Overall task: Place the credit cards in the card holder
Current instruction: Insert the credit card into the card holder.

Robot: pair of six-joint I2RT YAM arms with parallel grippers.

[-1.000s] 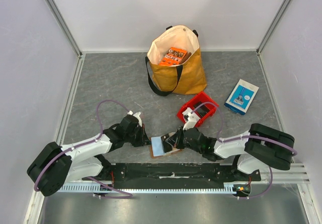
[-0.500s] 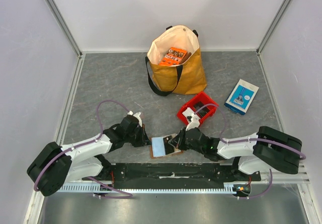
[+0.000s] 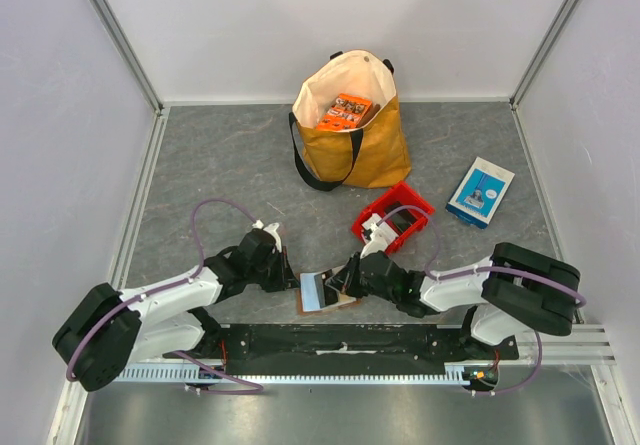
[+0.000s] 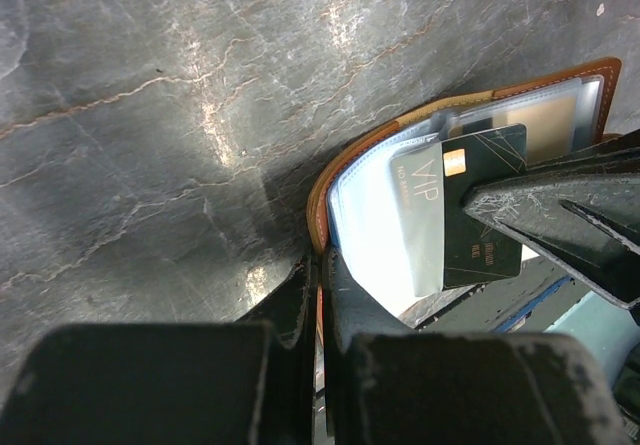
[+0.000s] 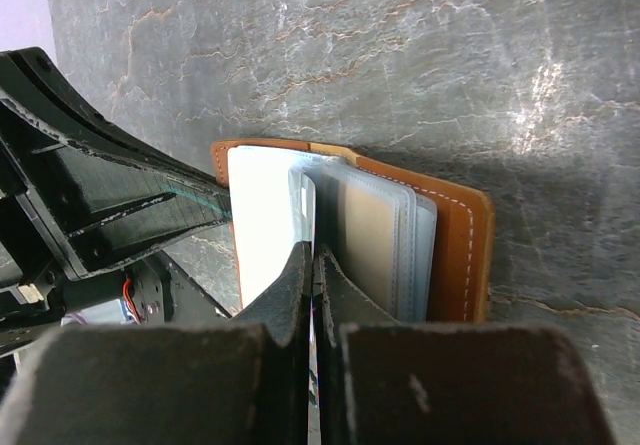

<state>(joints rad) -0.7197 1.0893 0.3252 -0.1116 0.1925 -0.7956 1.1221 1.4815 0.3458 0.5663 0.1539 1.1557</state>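
Observation:
The brown card holder (image 3: 322, 295) lies open near the table's front edge, its clear pockets showing in the left wrist view (image 4: 560, 115) and the right wrist view (image 5: 460, 250). My left gripper (image 3: 293, 283) is shut on the holder's left cover edge (image 4: 322, 265). My right gripper (image 3: 345, 279) is shut on a dark grey credit card (image 4: 482, 210) marked VIP. The card's far end sits partly inside a clear pocket. In the right wrist view the card is edge-on between the right gripper's (image 5: 313, 265) pads.
A yellow tote bag (image 3: 352, 140) with orange packets stands at the back. A red bin (image 3: 395, 215) with dark flat things lies just behind the right gripper. A blue-and-white box (image 3: 480, 191) lies at the right. A black rail (image 3: 340, 345) runs along the front edge.
My right gripper has shifted slightly left with the dark card, against the holder. The left gripper and the holder have barely moved.

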